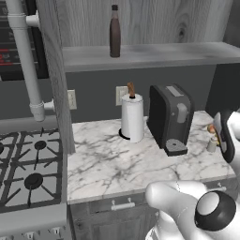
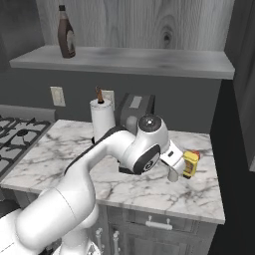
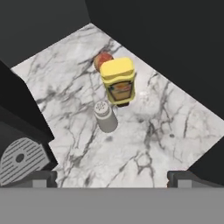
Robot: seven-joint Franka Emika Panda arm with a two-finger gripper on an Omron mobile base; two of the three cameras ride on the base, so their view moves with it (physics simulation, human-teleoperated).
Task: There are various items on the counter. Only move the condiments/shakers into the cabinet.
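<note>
My pincer [image 3: 112,177] hangs with jaws apart above the shaker [image 3: 105,116] on the surface [image 3: 166,127]; the yellow bottle [image 3: 118,81] stands just beside it, so descending carelessly I could topple either.

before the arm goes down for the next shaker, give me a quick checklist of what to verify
1. Gripper open: ok, its jaws stand wide with nothing between them.
2. Small grey shaker upright on the counter: ok.
3. Shaker centred between the fingertips: ok, roughly, it sits a little left of middle.
4. Clearance from the yellow squeeze bottle: not ok, it stands close beside the shaker.
5. Coffee machine clear of the descent: cannot tell, its drip tray is near the left fingertip.
6. Shelf space in the cabinet beside the brown bottle: ok.
</note>
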